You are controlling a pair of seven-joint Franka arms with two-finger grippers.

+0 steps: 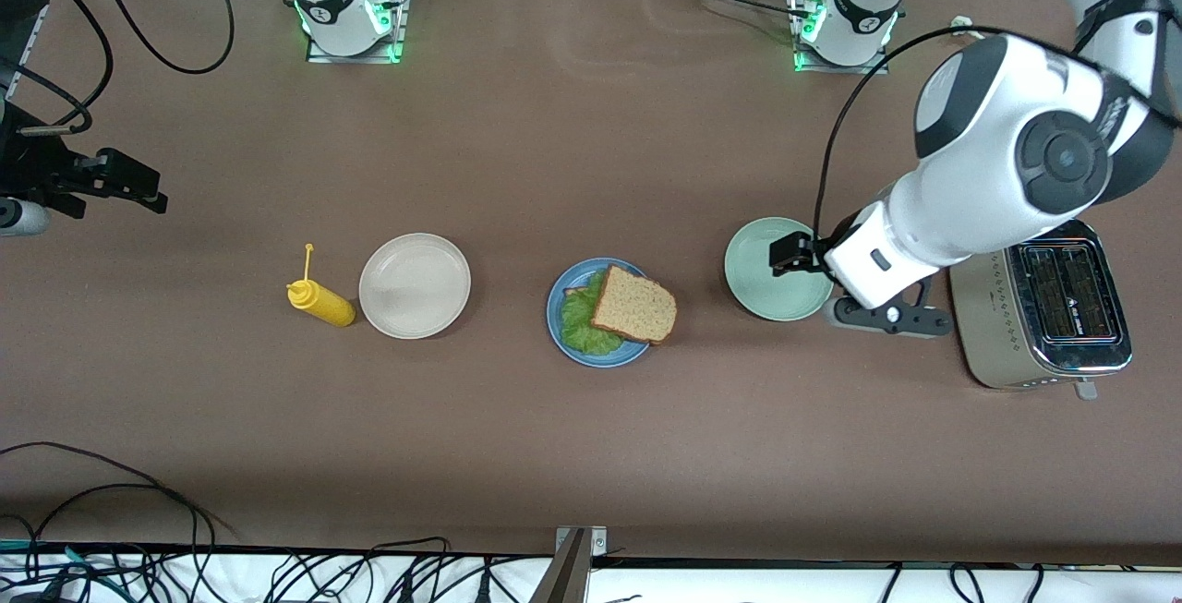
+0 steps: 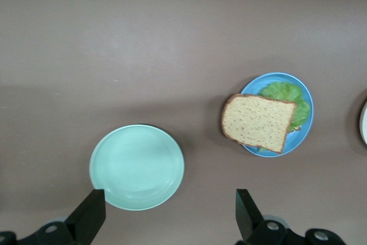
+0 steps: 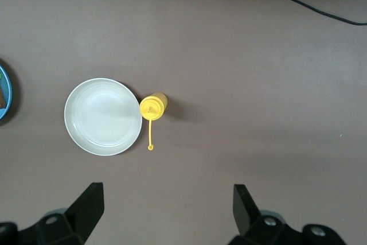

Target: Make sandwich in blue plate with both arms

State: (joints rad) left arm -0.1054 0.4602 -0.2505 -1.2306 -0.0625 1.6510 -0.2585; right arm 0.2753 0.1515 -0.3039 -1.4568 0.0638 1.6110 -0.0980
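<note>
— Looking at the blue plate [image 1: 558, 331] first: where does it sit?

— Near the middle of the brown table [image 1: 572, 150], and everything else can be placed from it. On it lies the sandwich [image 1: 621, 312]: a ruffled lettuce leaf [image 1: 582, 324] with a slice of wholegrain bread [image 1: 634, 305] on top. The slice is skewed and overhangs the plate's rim toward the left arm's end of the table. A sliver of a lower slice peeks out at the rim.

— And the plates beside it?

— A pale green plate [image 1: 771, 269] lies beside the blue plate toward the left arm's end, apart from it. A beige plate [image 1: 415, 285] lies toward the right arm's end, with a yellow squeeze bottle [image 1: 320, 301] just beside that, its cap tether sticking up. A silver toaster [image 1: 1048, 307] stands past the green plate, at the left arm's end.

— The claws?

— The left claw [image 1: 802, 254] hangs over the green plate's edge, released, fingers [image 2: 92, 213] spread wide with nothing between them. The right claw [image 1: 115, 183] waits up in the air well off from the blue plate, at the right arm's end of the table; its wrist view shows the fingers [image 3: 89, 202] spread too, holding nothing.
</note>
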